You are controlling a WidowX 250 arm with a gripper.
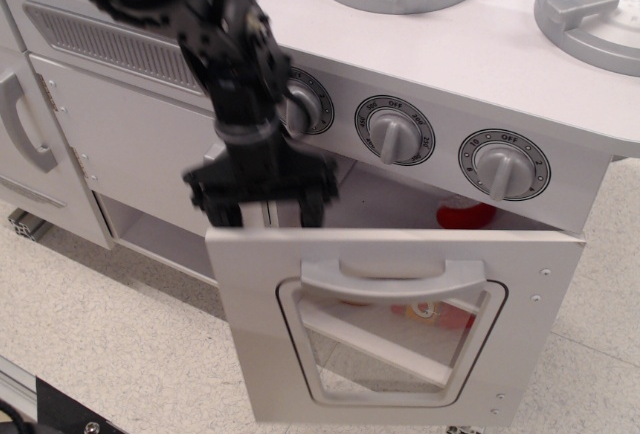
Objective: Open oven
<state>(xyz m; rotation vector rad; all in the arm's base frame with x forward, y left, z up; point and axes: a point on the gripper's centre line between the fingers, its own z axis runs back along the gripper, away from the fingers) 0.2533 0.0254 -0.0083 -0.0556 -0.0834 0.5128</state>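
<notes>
Oven (400,329), door swung partly open, lay below and right of the gripper (262,209), which hung with fingers spread and empty at the door's upper left edge; the grey handle (392,279) ran horizontally.

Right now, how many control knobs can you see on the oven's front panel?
3. One knob sits at the left, partly behind the arm; one knob is in the middle; one knob is at the right. The arm may hide more further left.
</notes>
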